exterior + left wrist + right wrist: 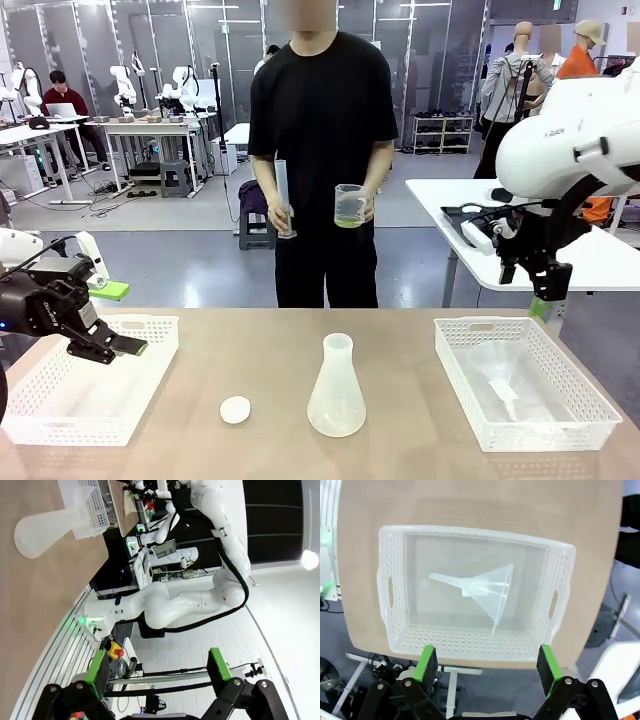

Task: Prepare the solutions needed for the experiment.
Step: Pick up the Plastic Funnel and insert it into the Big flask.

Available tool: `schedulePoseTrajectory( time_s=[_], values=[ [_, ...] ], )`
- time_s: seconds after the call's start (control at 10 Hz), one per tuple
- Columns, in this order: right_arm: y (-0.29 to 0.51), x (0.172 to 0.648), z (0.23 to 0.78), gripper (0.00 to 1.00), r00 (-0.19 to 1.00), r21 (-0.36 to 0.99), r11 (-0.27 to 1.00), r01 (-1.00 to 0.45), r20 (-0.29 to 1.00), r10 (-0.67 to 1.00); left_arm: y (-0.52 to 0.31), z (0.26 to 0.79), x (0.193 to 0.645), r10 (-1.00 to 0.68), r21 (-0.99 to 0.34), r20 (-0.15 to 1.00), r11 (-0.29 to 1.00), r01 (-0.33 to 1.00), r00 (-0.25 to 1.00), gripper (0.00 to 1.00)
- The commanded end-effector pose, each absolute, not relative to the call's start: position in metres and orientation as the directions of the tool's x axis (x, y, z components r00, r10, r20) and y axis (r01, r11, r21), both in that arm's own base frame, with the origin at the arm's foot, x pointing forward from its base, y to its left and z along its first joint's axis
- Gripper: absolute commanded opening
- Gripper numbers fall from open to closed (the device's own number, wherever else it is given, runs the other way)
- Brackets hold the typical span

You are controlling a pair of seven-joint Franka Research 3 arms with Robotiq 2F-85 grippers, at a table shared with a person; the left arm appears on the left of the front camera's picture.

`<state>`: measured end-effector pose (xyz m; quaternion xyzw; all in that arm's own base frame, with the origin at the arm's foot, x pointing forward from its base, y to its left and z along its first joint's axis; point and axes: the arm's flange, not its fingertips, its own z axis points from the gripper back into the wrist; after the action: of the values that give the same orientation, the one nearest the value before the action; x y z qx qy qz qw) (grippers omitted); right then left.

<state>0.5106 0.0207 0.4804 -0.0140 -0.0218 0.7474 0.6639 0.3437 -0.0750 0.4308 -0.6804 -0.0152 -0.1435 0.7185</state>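
Translucent whitish narrow-necked conical flask (337, 390): upright, centre of tan table (400, 340), looks empty. Prob. light, stiff, smooth; tips easily. Grasp at neck. Left gripper (157, 664), right gripper (487, 665): spread, nothing held.

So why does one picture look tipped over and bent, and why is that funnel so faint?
Left wrist view: rolled sideways, its wide lens curving the table edge, a lamp glaring at right. Right wrist view: the clear funnel barely contrasts with its white basket. Front view: even light, soft shadow under the flask.
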Motion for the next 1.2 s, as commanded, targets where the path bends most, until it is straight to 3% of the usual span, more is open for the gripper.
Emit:
schedulePoseTrajectory(
  time_s=[0.0,0.4,1.1],
  values=[
    [0.014,0.534,0.469,1.0,-0.148,0.044,-0.15,-0.988,0.058,0.987,-0.075,0.435,0.343,-0.183,-0.972,0.221,0.034,0.23,0.958,1.0],
    [0.005,0.556,0.415,1.0,-0.145,0.194,-0.166,-0.967,0.119,0.982,-0.075,0.435,0.343,-0.183,-0.972,0.221,0.034,0.23,0.958,1.0],
    [-0.002,0.583,0.354,1.0,-0.166,0.267,-0.222,-0.938,0.218,0.962,-0.075,0.435,0.343,-0.183,-0.972,0.221,0.034,0.23,0.958,1.0]
  ],
)
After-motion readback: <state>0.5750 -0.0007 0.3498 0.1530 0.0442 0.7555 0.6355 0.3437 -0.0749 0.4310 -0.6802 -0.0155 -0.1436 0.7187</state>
